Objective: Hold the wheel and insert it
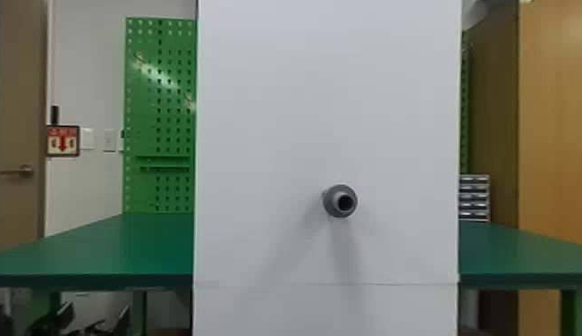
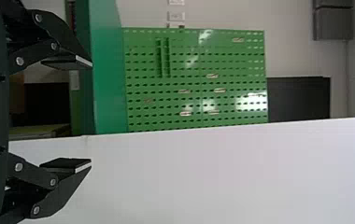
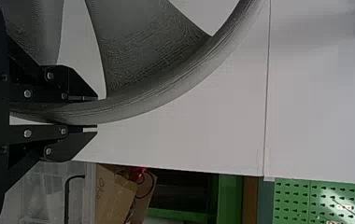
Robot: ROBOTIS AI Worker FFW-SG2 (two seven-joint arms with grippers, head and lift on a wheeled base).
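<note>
Meanwhile, the right gripper [image 3: 97,113] clamps a grey, finely ridged, broad-spoked wheel [image 3: 166,91] by its rim before a white panel [image 1: 303,89], whose post [image 1: 330,203] juts at five o'clock from centre; the left gripper [image 2: 91,114] gapes.

Red down-arrow sign [image 1: 63,141] on wall [image 1: 88,187]

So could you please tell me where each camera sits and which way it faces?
On the head, facing forward: white panel, grey peg.
On the left wrist, facing past the open left claw: panel, green pegboard.
On the right wrist, facing past the right claw gripping the wheel: panel.
All three share the panel.
</note>
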